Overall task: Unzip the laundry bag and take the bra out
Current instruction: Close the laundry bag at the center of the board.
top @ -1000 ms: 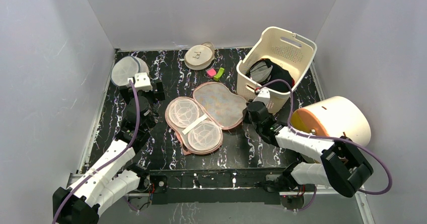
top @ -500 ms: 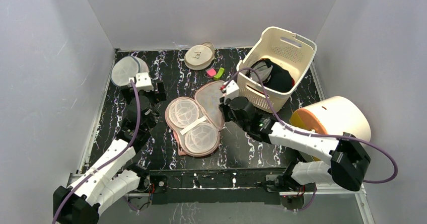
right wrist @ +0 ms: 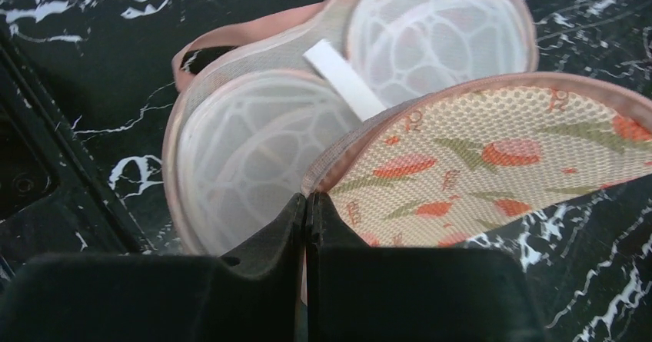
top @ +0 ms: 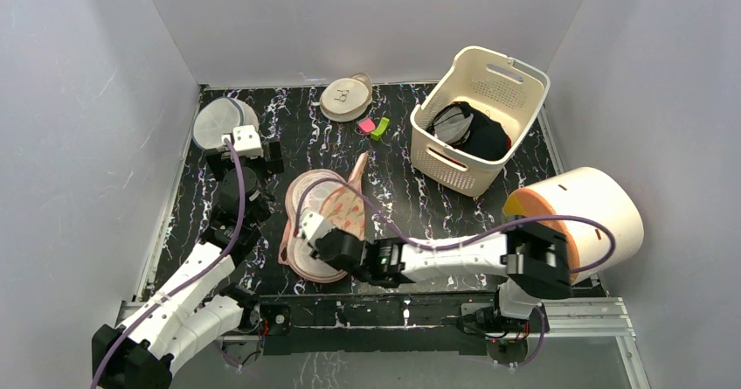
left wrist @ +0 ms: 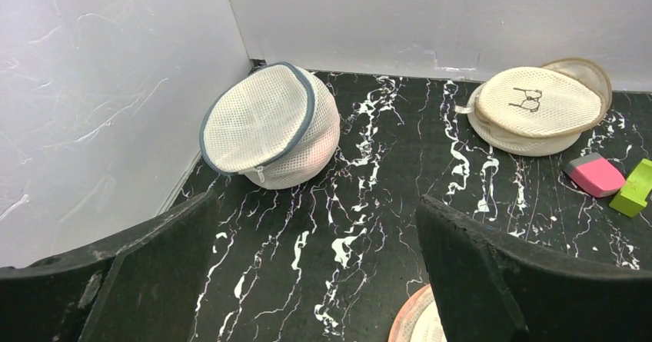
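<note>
Pink-trimmed laundry bag (top: 308, 192) lies unzipped on the black marble table (top: 411, 201), left of centre and near the front edge. Right gripper (right wrist: 307, 197) has its fingers pressed together, pinching the pink trim of the printed flap (right wrist: 492, 157). The flap is lifted and tilted over the bag's near lobe. The right arm reaches across the table to get there.

The bag's interior shows two white mesh cups with a white strip (right wrist: 342, 81) between them. Pink loop (right wrist: 204, 46) sticks out at the bag's edge.

Left gripper (left wrist: 317, 200) has its jaws spread wide with only table showing between them. It hangs above the surface facing the grey-rimmed domed pouch (left wrist: 269, 127) in the far-left corner.

Beige disc pouch (left wrist: 530, 107) sits by the back wall, with the pink block (left wrist: 596, 174) and green block (left wrist: 634, 190) just beside it.

Grey bra (top: 450, 127) sits in the white basket (top: 515, 79) at far right, against the black clothes (top: 485, 135) and well apart from the bag. Cream drum (top: 594, 205) lies on its side near the basket.
</note>
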You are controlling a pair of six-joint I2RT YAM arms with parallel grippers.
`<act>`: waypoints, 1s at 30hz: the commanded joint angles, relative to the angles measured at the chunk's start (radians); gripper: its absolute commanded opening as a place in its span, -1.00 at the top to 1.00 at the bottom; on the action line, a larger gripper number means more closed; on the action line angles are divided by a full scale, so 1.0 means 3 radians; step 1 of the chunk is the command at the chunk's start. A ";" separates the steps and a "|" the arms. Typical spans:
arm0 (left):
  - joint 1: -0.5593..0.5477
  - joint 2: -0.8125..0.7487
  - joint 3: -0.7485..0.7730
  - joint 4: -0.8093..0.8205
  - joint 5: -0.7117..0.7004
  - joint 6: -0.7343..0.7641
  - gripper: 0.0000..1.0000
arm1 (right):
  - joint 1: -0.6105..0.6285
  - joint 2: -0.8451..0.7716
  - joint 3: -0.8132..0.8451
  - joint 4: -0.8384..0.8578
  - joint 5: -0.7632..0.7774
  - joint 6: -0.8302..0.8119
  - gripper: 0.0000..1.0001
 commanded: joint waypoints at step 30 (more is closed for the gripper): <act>0.0034 -0.0092 0.0084 0.0037 0.0042 -0.0041 -0.97 | 0.0162 0.0151 -0.0108 0.0987 -0.0308 0.1343 -0.50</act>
